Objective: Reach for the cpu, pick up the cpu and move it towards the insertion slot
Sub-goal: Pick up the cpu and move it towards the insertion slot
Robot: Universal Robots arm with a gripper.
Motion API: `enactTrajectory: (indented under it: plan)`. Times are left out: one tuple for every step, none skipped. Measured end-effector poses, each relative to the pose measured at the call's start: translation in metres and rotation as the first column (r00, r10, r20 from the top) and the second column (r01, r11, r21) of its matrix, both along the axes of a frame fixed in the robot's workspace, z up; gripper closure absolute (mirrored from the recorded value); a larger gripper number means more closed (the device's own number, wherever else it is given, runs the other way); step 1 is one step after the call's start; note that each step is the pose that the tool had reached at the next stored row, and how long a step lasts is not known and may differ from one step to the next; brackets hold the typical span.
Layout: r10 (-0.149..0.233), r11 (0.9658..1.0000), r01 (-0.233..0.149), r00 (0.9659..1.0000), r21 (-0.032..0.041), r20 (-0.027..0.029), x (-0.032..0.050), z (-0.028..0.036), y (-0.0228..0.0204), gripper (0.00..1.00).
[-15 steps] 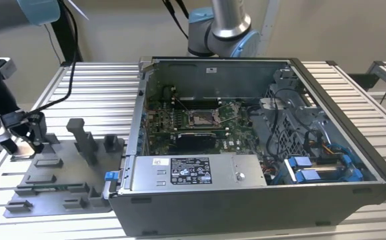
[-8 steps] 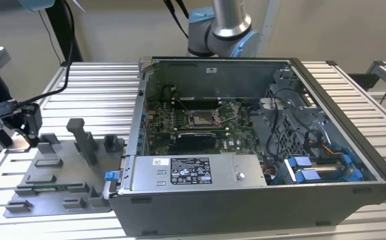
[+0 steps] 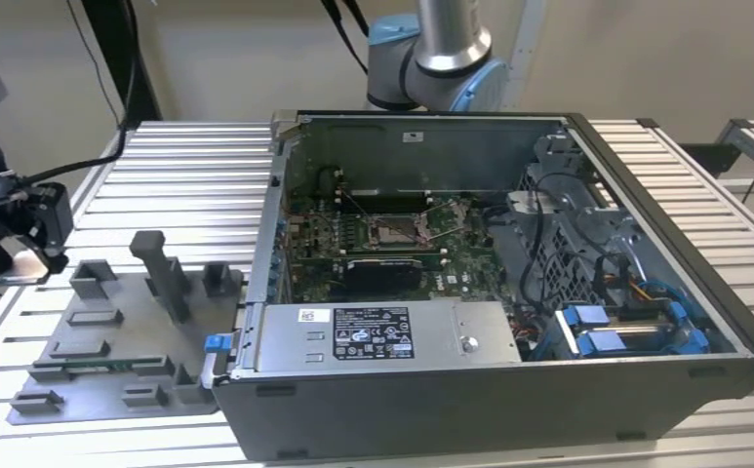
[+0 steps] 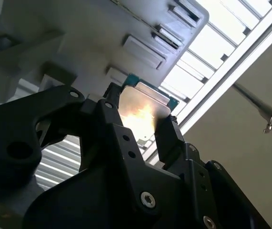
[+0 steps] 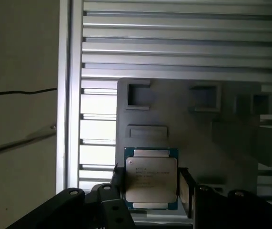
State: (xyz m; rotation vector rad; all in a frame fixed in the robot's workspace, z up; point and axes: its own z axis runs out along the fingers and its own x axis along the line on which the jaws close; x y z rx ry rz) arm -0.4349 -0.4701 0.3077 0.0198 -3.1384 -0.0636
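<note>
Between the two black fingers (image 5: 117, 179) of the claw (image 5: 150, 175) sits the cpu (image 5: 151, 177), pinched by two opposite side edges, so the claw is pressed onto the chip rather than spread. In the first wrist view the chip's pale metal top faces the camera with the green rim showing around it, and part of the chip stands out past the fingertips. In the second wrist view the cpu (image 4: 144, 107) catches a bright glare and sits in the same grip, with a finger on each side. Behind the chip in both wrist views lies the grey plate (image 5: 174, 109) with its raised blocks and shallow pockets, resting on the slatted table (image 5: 174, 43); the chip does not touch the plate. In the exterior view the claw (image 3: 22, 255) hangs at the exterior view's far left, near the table's edge, just beside the plate (image 3: 103, 390) on the side away from the open case (image 3: 507, 390). The slot (image 3: 400, 232) lies inside that case on the green board, well apart from the claw, with the plate between them.
</note>
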Motion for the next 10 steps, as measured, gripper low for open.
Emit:
enactTrajectory:
  plan:
    - [0.0,1.0,0.0,1.0,0.0001,0.0001,0.0,0.0023,0.0,1.0]
    - [0.0,1.0,0.0,1.0,0.0,0.0,0.0,0.0045,0.0,1.0]
    - [0.0,1.0,0.0,1.0,0.0,0.0001,0.0,0.0064,0.0,1.0]
    - [0.0,1.0,0.0,1.0,0.0001,0.0,0.0,0.0083,0.0,1.0]
    - [0.0,1.0,0.0,1.0,0.0,0.0,0.0,0.01,0.0,1.0]
    - [0.0,1.0,0.0,1.0,0.0,0.0,0.0,0.0116,0.0,1.0]
    - [0.0,1.0,0.0,1.0,0.0,0.0,0.0,0.0132,0.0,1.0]
    - [0.0,1.0,0.0,1.0,0.0001,0.0001,0.0,0.0153,0.0,1.0]
    - [0.0,1.0,0.0,1.0,0.0,0.0,0.0,0.0178,0.0,1.0]
    - [0.0,1.0,0.0,1.0,0.0,0.0,0.0,0.0207,0.0,1.0]
